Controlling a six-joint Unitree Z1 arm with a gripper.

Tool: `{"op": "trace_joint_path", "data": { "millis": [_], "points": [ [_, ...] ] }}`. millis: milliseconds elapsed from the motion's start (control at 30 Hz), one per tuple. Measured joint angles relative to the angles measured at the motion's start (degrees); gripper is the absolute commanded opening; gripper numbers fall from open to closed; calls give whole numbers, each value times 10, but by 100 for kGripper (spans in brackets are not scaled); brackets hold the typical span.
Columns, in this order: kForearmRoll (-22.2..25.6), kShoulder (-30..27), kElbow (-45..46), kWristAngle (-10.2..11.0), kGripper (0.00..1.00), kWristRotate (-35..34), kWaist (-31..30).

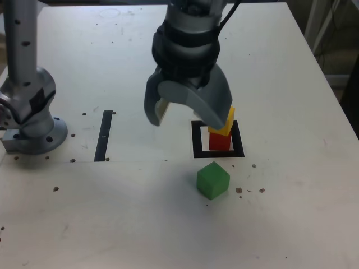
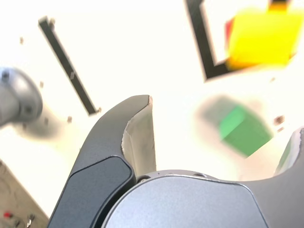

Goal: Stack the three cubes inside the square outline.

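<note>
On the white table (image 1: 291, 213), the yellow cube (image 1: 226, 124) sits on the red cube (image 1: 220, 142) inside the black square outline (image 1: 197, 140). The tool (image 1: 188, 115) hangs above them with its jaws spread apart, one jaw in front of the yellow cube. The green cube (image 1: 213, 180) lies just outside the outline, nearer the camera. A narrow black strip (image 1: 104, 135) lies toward the exterior view's left, near the arm's base (image 1: 35, 131).
</note>
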Motion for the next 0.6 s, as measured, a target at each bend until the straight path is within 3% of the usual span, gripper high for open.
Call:
{"op": "trace_joint_path", "data": {
  "millis": [100,267,500,600],
  "points": [
    [-1,5,2,-31,99,-41,-19],
    [-22,21,6,-66,99,-108,-47],
    [-124,33,38,-74,99,-247,-68],
    [-138,36,42,-69,99,-294,-70]
  ]
}}
